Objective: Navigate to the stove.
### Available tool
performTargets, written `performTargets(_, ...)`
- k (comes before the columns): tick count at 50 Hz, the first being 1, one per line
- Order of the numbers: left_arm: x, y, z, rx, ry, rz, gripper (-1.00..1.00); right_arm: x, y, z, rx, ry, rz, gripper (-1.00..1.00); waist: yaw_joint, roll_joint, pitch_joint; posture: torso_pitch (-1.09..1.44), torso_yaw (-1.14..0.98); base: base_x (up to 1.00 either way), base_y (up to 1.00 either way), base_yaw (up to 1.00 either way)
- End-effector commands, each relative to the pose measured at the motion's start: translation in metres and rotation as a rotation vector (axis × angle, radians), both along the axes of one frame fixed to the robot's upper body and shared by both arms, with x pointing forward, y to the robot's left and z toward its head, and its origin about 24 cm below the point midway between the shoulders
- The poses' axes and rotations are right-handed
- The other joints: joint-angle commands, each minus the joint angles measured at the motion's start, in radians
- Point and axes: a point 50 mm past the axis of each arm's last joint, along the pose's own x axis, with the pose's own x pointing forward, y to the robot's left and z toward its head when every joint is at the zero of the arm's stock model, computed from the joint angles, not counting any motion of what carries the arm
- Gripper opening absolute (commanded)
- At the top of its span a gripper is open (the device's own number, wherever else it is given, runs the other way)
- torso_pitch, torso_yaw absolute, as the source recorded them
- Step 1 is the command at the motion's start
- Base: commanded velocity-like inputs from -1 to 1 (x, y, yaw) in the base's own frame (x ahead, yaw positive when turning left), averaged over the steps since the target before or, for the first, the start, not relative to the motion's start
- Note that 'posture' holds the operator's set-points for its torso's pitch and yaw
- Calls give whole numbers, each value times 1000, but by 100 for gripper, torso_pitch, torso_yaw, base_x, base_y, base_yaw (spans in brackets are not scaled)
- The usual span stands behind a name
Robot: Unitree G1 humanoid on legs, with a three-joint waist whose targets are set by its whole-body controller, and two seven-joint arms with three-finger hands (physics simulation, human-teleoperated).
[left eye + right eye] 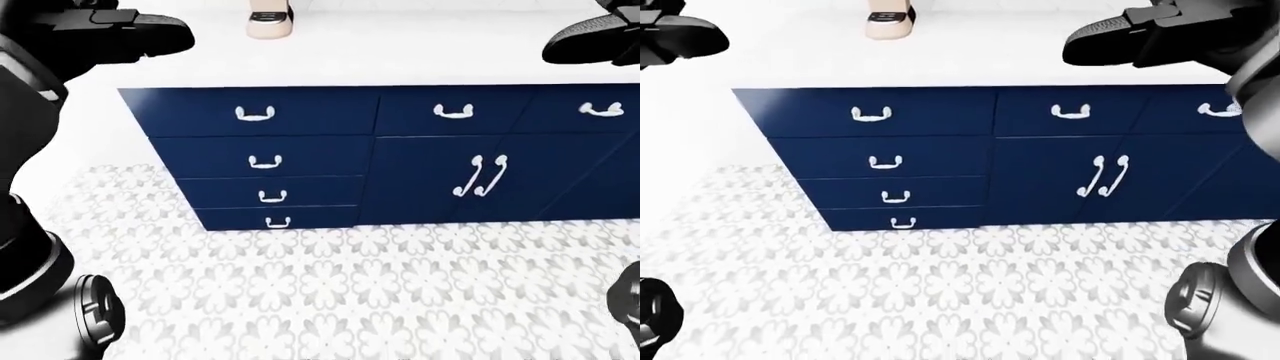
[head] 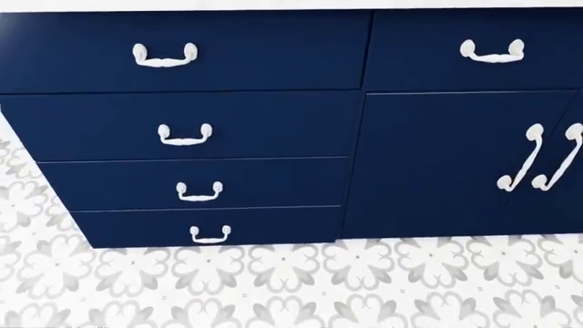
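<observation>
No stove shows in any view. I face a navy blue cabinet under a white countertop. My left hand is raised at the top left of the left-eye view, black fingers spread, holding nothing. My right hand is raised at the top right of the right-eye view, also open and empty. Neither hand shows in the head view.
The cabinet has a stack of drawers with white handles on the left and a door pair with long white handles on the right. A small beige and black object stands on the countertop. Patterned grey-white floor tiles lie below.
</observation>
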Motion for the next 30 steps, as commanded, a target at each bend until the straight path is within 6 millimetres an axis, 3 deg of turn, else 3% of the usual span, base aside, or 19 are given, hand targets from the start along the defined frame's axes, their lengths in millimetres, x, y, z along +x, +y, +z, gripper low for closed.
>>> performTargets(1,-11,3,18,-9,-108,9,100,-11,-2,17,15,-114,-12,100,1,1,-32,0,0,0,0,0)
performTargets(10,-9,8,18,-3,-108,33,100,-6,-6,8,-7,-74,-42,100,-2,-4,-36,0,0,0,0,0)
performTargets(16,-10,8,18,-4,-102,29,100,-10,-7,14,-10,-77,-42,100,-1,-3,-39,0,0,0,0,0)
performTargets(17,-9,9,17,-4,-101,31,100,-11,-9,14,3,-79,-39,100,-13,1,-61,0,0,0,0,-38)
performTargets(18,-9,9,17,-6,-100,32,100,-11,-10,14,4,-80,-40,100,-10,5,-62,0,0,0,0,-43)
performTargets(30,-10,11,19,-14,-102,35,100,-11,-17,13,22,-64,-57,100,-18,2,-45,0,0,0,0,-41)
